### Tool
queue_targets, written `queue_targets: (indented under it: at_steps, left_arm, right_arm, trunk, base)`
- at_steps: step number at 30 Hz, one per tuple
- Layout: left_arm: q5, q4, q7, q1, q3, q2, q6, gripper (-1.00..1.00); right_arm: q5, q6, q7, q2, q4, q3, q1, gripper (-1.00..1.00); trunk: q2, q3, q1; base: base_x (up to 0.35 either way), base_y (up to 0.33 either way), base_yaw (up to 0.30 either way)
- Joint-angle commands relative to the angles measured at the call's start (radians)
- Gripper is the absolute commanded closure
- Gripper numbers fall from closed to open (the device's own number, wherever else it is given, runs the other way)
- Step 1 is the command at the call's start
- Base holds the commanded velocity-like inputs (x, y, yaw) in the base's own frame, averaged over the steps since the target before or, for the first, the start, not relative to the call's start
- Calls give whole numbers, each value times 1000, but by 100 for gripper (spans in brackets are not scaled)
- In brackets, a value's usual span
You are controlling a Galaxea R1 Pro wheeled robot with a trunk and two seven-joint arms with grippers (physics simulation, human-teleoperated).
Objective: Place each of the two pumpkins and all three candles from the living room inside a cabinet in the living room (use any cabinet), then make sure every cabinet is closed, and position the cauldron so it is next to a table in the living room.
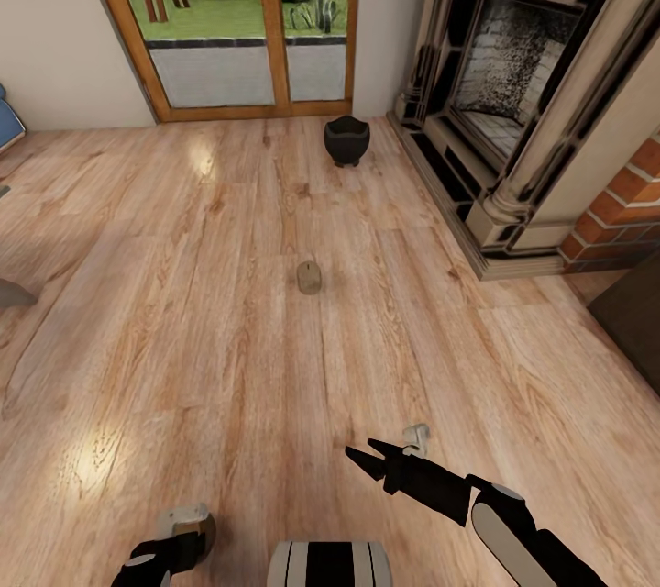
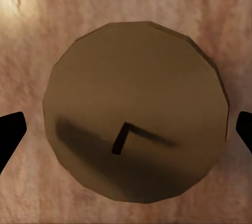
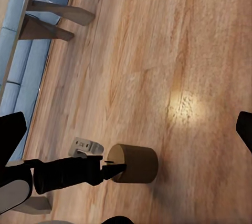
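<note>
Tan and waxy-looking, a squat round candle (image 2: pixel 135 111) with a bent black wick sits under the left gripper (image 1: pixel 179 539), low at the robot's left side; in the left wrist view the dark fingertips (image 2: pixel 11 132) stand wide apart, one on each side of the candle and clear of it, so that claw is spread and holds nothing. The right wrist view shows this candle as a short cylinder standing upright on the planks, with the left arm's black finger reaching over its top. The right gripper (image 1: pixel 367 460) is stretched forward over bare boards; its fingertips (image 3: pixel 10 134) sit at opposite edges of its own camera's picture, so it is wide open and empty too. The floor (image 1: pixel 183 312) is glossy, warm wood-grain plank with bright patches of reflected light. Farther out, near the middle of the room, a second candle (image 1: pixel 309 277) stands alone. Beyond it the cauldron (image 1: pixel 346 140), black, bulging and wide-mouthed, rests on the floor just before the glass door (image 1: pixel 247 18), beside the stepped hearth of the fireplace (image 1: pixel 513 101), which is pale moulded stone with dark trim and red brick at its flank. Judging from this, the task is at an early stage: two candles are still on the floor, the cauldron appears untouched and has no table beside it, and the step in hand seems to be closing on the near candle.
</note>
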Motion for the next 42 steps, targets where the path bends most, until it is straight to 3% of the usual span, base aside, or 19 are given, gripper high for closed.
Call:
queue_targets:
  at_steps: [1, 5, 12, 15, 25, 26, 42]
  left_arm:
    - [0, 0, 0, 0, 0, 0, 0, -100]
    - [0, 0, 0, 0, 0, 0, 0, -100]
    - [0, 0, 0, 0, 0, 0, -1, -100]
    - [0, 0, 0, 0, 0, 0, -1, -100]
    - [0, 0, 0, 0, 0, 0, -1, -100]
    - [0, 0, 0, 0, 0, 0, -1, 100]
    - [1, 0, 0, 0, 0, 0, -1, 100]
  right_arm:
    - [0, 0, 0, 0, 0, 0, 0, -100]
    - [0, 0, 0, 0, 0, 0, 0, -100]
    - [0, 0, 0, 0, 0, 0, 0, -100]
    - [0, 0, 0, 0, 0, 0, 0, -100]
    - [0, 0, 0, 0, 0, 0, 0, -100]
    - [0, 0, 0, 0, 0, 0, 0, -100]
    - [0, 0, 0, 0, 0, 0, 0, -100]
  trunk:
    - [0, 0, 0]
    - [-1, -15, 2]
    - [-1, -15, 2]
    - [-2, -27, 3]
    - [-2, -27, 3]
    - [-2, -27, 3]
    - [-2, -27, 3]
  base:
    - [0, 0, 0]
    - [0, 0, 0]
    - [0, 0, 0]
    - [0, 0, 0]
    - [0, 0, 0]
    - [0, 0, 0]
    - [0, 0, 0]
